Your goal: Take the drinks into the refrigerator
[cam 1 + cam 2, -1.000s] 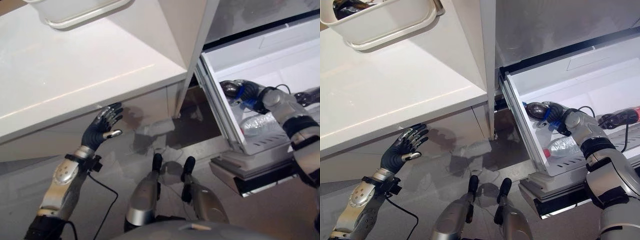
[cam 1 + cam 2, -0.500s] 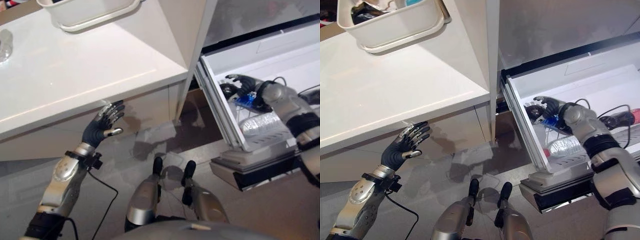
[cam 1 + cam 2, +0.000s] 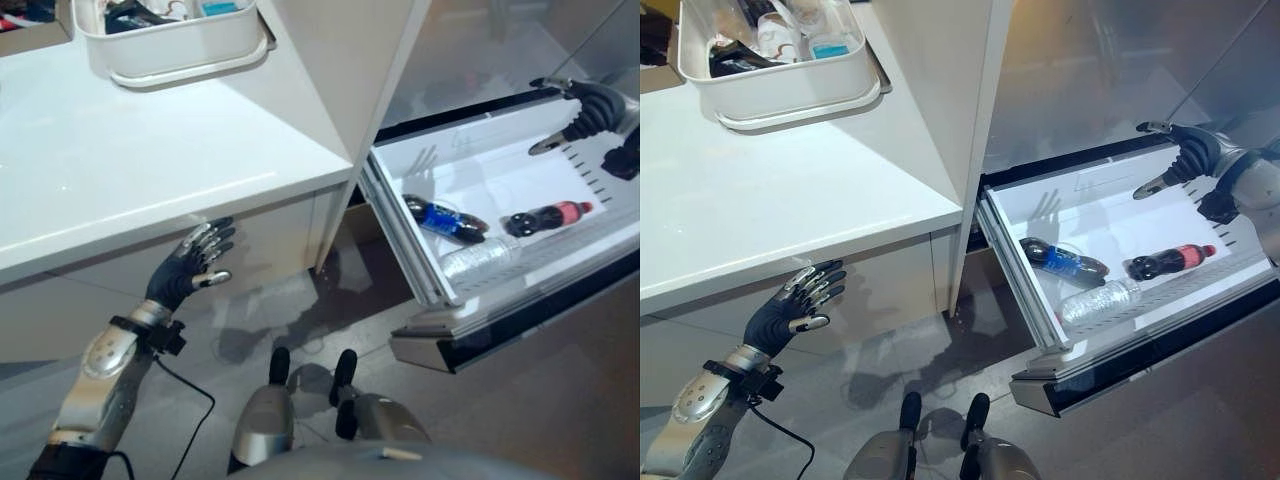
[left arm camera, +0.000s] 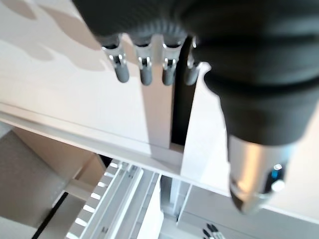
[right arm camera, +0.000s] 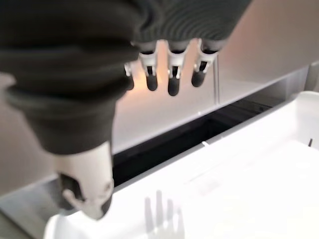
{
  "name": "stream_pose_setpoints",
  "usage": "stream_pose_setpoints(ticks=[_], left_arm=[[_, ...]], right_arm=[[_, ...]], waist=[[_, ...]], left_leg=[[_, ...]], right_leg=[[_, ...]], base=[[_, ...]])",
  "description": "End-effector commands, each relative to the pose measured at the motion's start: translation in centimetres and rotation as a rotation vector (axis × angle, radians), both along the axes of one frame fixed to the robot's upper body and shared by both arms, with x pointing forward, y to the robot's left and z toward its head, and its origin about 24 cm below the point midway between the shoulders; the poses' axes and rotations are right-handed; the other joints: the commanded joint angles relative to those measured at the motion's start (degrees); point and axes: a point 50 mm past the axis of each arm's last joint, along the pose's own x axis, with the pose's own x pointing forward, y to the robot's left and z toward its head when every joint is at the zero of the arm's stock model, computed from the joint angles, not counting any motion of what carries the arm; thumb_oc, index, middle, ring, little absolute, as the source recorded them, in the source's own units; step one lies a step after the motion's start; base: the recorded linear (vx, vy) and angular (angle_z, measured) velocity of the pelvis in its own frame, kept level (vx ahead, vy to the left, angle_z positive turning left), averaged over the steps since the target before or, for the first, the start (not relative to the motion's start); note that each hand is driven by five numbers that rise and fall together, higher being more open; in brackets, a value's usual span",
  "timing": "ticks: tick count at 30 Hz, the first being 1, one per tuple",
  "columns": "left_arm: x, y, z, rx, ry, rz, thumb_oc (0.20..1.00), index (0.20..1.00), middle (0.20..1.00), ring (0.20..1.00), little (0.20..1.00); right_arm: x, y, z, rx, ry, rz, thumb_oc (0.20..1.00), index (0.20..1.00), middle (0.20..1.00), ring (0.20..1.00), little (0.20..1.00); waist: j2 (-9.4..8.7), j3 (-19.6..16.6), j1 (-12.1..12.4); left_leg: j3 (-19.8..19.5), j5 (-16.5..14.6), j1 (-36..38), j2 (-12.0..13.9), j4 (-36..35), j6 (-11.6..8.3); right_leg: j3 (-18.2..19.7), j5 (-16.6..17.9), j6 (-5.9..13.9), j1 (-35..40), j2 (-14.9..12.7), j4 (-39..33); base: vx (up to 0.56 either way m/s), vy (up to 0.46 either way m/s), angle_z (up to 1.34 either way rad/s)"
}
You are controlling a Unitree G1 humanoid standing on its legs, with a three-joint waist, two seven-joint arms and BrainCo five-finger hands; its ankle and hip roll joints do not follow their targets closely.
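From my remote seat I've got three drinks lying on their sides in the pulled-out fridge drawer (image 3: 1035,215): a dark bottle with a blue label (image 3: 1062,260) toward the counter side, a dark bottle with a red label (image 3: 1169,262) on the other side, and a clear water bottle (image 3: 1098,299) at the drawer's front edge, right beside the other two. Nothing's being held. My right hand (image 3: 1186,158) is up over the back corner of the drawer, fingers relaxed and straight, not touching any bottle; its wrist cam looks down onto the white drawer floor. My left hand (image 3: 187,270) hangs off to the side in front of the cabinet face under the white counter (image 3: 150,160), fingers spread and empty. Up on that counter sits a white bin (image 3: 790,85) full of odds and ends I can't make out.
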Motion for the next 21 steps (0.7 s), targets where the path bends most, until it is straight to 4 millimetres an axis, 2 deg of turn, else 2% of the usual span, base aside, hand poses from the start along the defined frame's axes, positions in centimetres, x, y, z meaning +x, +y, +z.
stream_pose_setpoints(ticks=[1,2,3,4,6,7,8,10,11,12,13,14,15,16,17,18,19,21], left_arm=[[-0.4,0.2,2.9,0.013,-0.163,-0.012,1.000,1.000,1.000,1.000,1.000],[-0.5,0.3,2.9,0.016,-0.164,-0.002,1.000,1.000,1.000,1.000,1.000],[-0.8,0.8,2.6,0.006,-0.167,0.041,1.000,1.000,1.000,1.000,1.000],[-1.0,0.9,2.5,0.005,-0.165,0.053,1.000,1.000,1.000,1.000,1.000],[-1.1,0.9,2.4,0.009,-0.164,0.064,1.000,1.000,1.000,1.000,1.000],[-1.4,1.4,2.3,0.011,-0.173,0.105,1.000,1.000,1.000,1.000,1.000],[-1.5,1.5,2.2,0.017,-0.173,0.116,1.000,1.000,1.000,1.000,1.000],[-1.8,1.7,2.2,0.025,-0.178,0.141,1.000,1.000,1.000,1.000,1.000],[-1.8,1.7,2.2,0.028,-0.177,0.139,1.000,1.000,1.000,1.000,1.000],[-2.0,1.8,1.9,0.021,-0.183,0.173,1.000,1.000,1.000,1.000,1.000],[-2.0,1.7,1.8,0.015,-0.189,0.181,1.000,1.000,1.000,1.000,1.000],[-2.1,1.7,1.8,0.017,-0.188,0.180,1.000,1.000,1.000,1.000,1.000],[-2.3,1.7,1.6,0.007,-0.194,0.206,1.000,1.000,1.000,1.000,1.000],[-2.3,1.6,1.5,0.003,-0.197,0.211,1.000,1.000,1.000,1.000,1.000],[-2.3,1.6,1.5,0.004,-0.197,0.212,1.000,1.000,1.000,1.000,1.000],[-2.4,1.5,1.3,0.009,-0.198,0.224,1.000,1.000,1.000,1.000,1.000],[-2.4,1.5,1.3,0.010,-0.197,0.224,1.000,1.000,1.000,1.000,1.000],[-2.5,1.5,1.2,0.009,-0.208,0.243,1.000,1.000,1.000,1.000,1.000]], right_arm=[[-1.6,-0.6,0.9,0.054,-0.103,0.019,1.000,1.000,1.000,1.000,1.000],[-2.4,-1.0,-0.1,0.097,-0.118,0.023,1.000,1.000,1.000,1.000,1.000],[-3.4,-1.1,-1.6,0.172,-0.146,0.035,1.000,1.000,1.000,1.000,1.000],[-4.3,-1.5,-2.5,0.197,-0.168,0.024,1.000,1.000,1.000,1.000,1.000],[-5.6,-1.9,-3.7,0.228,-0.199,0.002,1.000,1.000,1.000,1.000,1.000],[-7.2,-2.1,-5.6,0.280,-0.226,-0.023,1.000,1.000,1.000,1.000,1.000],[-8.0,-2.2,-6.6,0.297,-0.232,-0.037,1.000,1.000,1.000,1.000,1.000],[-9.4,-2.4,-8.1,0.322,-0.245,-0.077,1.000,1.000,1.000,1.000,1.000],[-9.5,-2.4,-8.2,0.322,-0.244,-0.080,1.000,1.000,1.000,1.000,1.000],[-10.5,-2.2,-9.9,0.362,-0.257,-0.107,1.000,1.000,1.000,1.000,1.000],[-10.9,-2.2,-10.8,0.388,-0.261,-0.130,1.000,1.000,1.000,1.000,1.000],[-11.0,-2.2,-10.9,0.388,-0.261,-0.131,1.000,1.000,1.000,1.000,1.000],[-11.7,-1.8,-12.9,0.436,-0.238,-0.151,1.000,1.000,1.000,1.000,1.000],[-11.9,-1.8,-13.9,0.471,-0.220,-0.170,1.000,1.000,1.000,1.000,1.000],[-11.9,-1.8,-14.0,0.472,-0.219,-0.170,1.000,1.000,1.000,1.000,1.000],[-12.1,-1.5,-15.9,0.518,-0.178,-0.197,1.000,1.000,1.000,1.000,1.000],[-12.1,-1.5,-15.9,0.518,-0.178,-0.197,1.000,1.000,1.000,1.000,1.000],[-12.4,-1.2,-17.9,0.553,-0.139,-0.232,1.000,1.000,1.000,1.000,1.000]], waist=[[-0.29,-3.7,-0.8],[-0.60,-4.0,-0.8],[-0.42,-4.6,-2.2],[-0.62,-5.0,-2.4],[-0.81,-5.4,-2.4],[-0.70,-5.9,-3.2],[-0.62,-6.1,-3.4],[-0.43,-6.6,-3.7],[-0.49,-6.7,-3.5],[-0.20,-7.2,-4.3],[0.00,-7.4,-4.4],[-0.06,-7.4,-4.4],[0.19,-7.8,-4.8],[0.27,-8.0,-5.0],[0.21,-8.0,-4.9],[0.32,-8.3,-5.2],[0.29,-8.3,-5.2],[0.58,-8.5,-5.4]], left_leg=[[-1.3,-3.0,0.2,0.9,-0.2,-0.39],[-1.2,-3.2,0.6,0.9,-0.3,-0.31],[-0.9,-3.6,1.2,0.9,-0.5,-0.11],[-0.8,-3.7,1.6,0.9,-0.7,-0.02],[-0.7,-3.8,2.0,0.9,-1.1,0.05],[-0.3,-4.1,2.7,0.9,-1.5,0.26],[-0.2,-4.2,3.2,0.8,-1.8,0.37],[0.2,-4.4,3.9,0.9,-2.3,0.54],[0.2,-4.4,3.9,0.9,-2.3,0.55],[0.6,-4.8,4.5,0.8,-2.5,0.69],[0.8,-4.9,4.7,0.8,-2.6,0.76],[0.8,-4.9,4.7,0.8,-2.6,0.76],[1.2,-5.2,5.2,0.8,-2.6,0.88],[1.4,-5.3,5.5,0.8,-2.7,0.90],[1.5,-5.3,5.5,0.8,-2.7,0.91],[1.8,-5.5,6.0,0.8,-2.8,0.92],[1.9,-5.6,6.0,0.8,-2.8,0.92],[2.4,-5.8,6.6,0.8,-2.8,0.93]], right_leg=[[-0.3,-1.1,5.76,-0.6,-2.7,4.8],[-0.2,-1.2,5.86,-0.3,-2.6,4.7],[0.1,-1.4,5.98,0.0,-2.5,4.8],[0.2,-1.5,6.06,0.2,-2.4,4.7],[0.3,-1.5,6.24,0.4,-2.4,4.6],[0.8,-1.6,6.44,0.7,-2.3,4.5],[0.9,-1.6,6.49,0.9,-2.3,4.4],[1.3,-1.7,6.60,1.2,-2.2,4.3],[1.3,-1.7,6.61,1.2,-2.2,4.3],[1.8,-1.8,6.68,1.4,-2.2,4.1],[2.1,-1.8,6.69,1.5,-2.1,4.1],[2.1,-1.8,6.70,1.5,-2.1,4.1],[2.6,-1.9,6.75,1.8,-2.1,4.0],[2.9,-1.9,6.77,1.9,-2.1,4.0],[3.0,-1.9,6.77,1.9,-2.1,3.9],[3.3,-1.9,6.80,2.2,-2.0,3.7],[3.4,-1.8,6.81,2.2,-2.0,3.7],[4.0,-1.6,6.88,2.5,-2.0,3.4]], base=[[0.08,0.011,-0.06],[0.08,0.016,-0.09],[0.11,0.022,-0.09],[0.09,0.020,-0.11],[0.08,0.017,-0.09],[0.12,0.032,-0.08],[0.11,0.035,-0.08],[0.06,0.027,-0.15],[0.07,0.034,-0.16],[0.06,0.038,-0.21],[0.06,0.038,-0.17],[0.05,0.038,-0.10],[0.05,0.037,-0.07],[0.05,0.037,-0.07],[0.03,0.020,-0.16],[0.01,0.009,-0.17],[0.02,0.021,-0.17],[0.01,0.021,-0.08]])
